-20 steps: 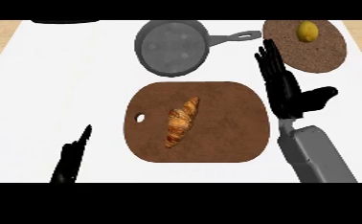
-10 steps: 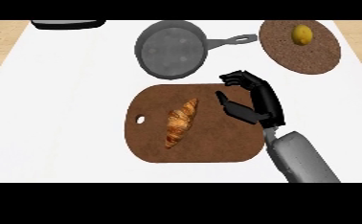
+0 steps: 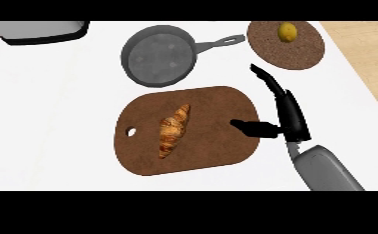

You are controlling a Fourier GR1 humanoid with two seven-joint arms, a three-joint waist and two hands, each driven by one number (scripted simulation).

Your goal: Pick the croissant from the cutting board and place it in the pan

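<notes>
A golden-brown croissant [image 3: 173, 130] lies crosswise on the brown cutting board [image 3: 214, 108], left of its middle. The grey pan [image 3: 158, 55] sits beyond the board, its handle pointing right. My right hand [image 3: 286, 112] hovers over the board's right edge, fingers straight and pointing away toward the upper left, thumb stretched left over the board. It is open, holds nothing and is well to the right of the croissant. My left hand does not show.
A round brown plate [image 3: 295, 52] with a yellow lemon [image 3: 287, 31] stands at the back right. A grey tray-like object [image 3: 40, 31] sits at the back left corner. The counter's wooden edge runs along the far right.
The right hand has uncurled and shifted right, from above the board's right part to its right edge. The left hand, seen at the lower left a second ago, has left the view.
</notes>
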